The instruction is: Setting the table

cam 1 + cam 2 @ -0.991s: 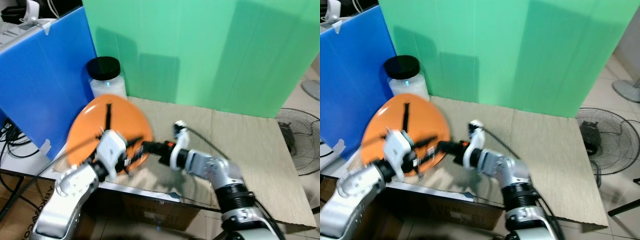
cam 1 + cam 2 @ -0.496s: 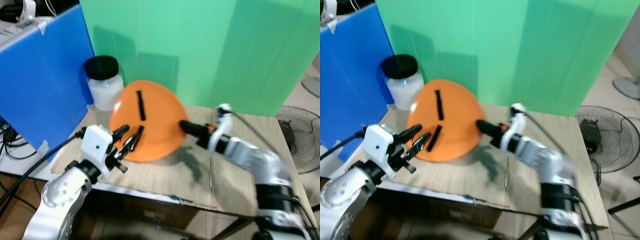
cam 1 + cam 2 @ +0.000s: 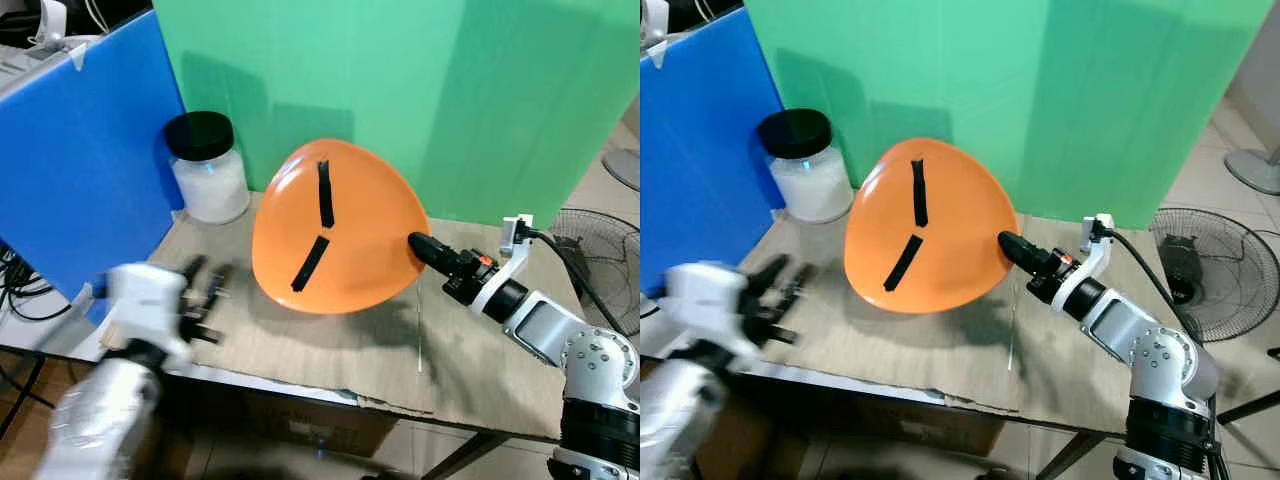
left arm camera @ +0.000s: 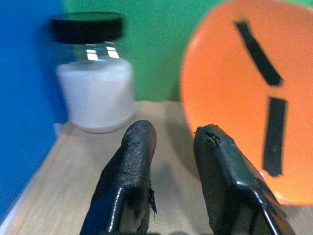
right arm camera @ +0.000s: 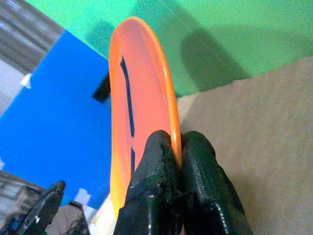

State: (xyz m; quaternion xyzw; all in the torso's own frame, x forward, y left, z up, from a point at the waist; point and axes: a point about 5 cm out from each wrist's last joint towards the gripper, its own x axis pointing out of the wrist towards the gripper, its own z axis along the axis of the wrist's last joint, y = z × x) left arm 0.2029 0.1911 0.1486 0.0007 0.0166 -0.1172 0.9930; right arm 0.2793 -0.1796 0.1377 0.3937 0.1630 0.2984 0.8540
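The right hand (image 3: 418, 246) pinches the rim of the orange plate (image 3: 335, 228), holding it tilted on edge above the surface (image 3: 330, 345). The right wrist view shows both fingers clamped on the rim edge-on. The left hand (image 4: 172, 134), blurred in the head views, has its fingers parted and empty near the white jar (image 3: 208, 167).

No readable text; plate (image 3: 340, 230) tape strips seemingly unlettered.
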